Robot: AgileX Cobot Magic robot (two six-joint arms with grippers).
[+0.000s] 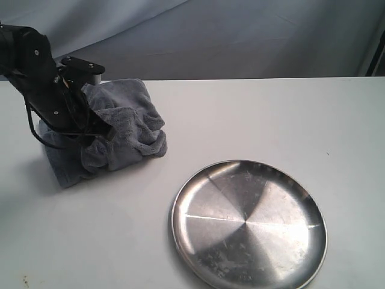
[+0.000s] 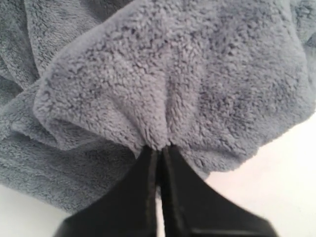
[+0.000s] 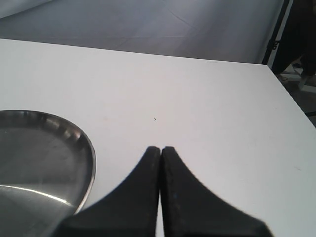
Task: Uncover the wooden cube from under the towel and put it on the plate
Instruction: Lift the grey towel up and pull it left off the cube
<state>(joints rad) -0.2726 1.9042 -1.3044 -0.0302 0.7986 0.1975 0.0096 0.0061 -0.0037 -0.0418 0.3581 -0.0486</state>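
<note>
Fleece is all we can see at the far left: the towel [image 1: 129,129] sits bunched on the tabletop [image 1: 271,114], with the left jaws pinching a small fold of it. The wooden cube does not show, so we judge it hidden under that heap. A pinch this thin could slip on lifting, or the plush folds could drag the cube and tumble it. At the near right lies the plate [image 1: 249,226], bare; the right jaws hang pressed together, holding nothing, just beside its rim.

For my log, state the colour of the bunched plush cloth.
Grey; the plush fleece towel shows best in left wrist view.
</note>
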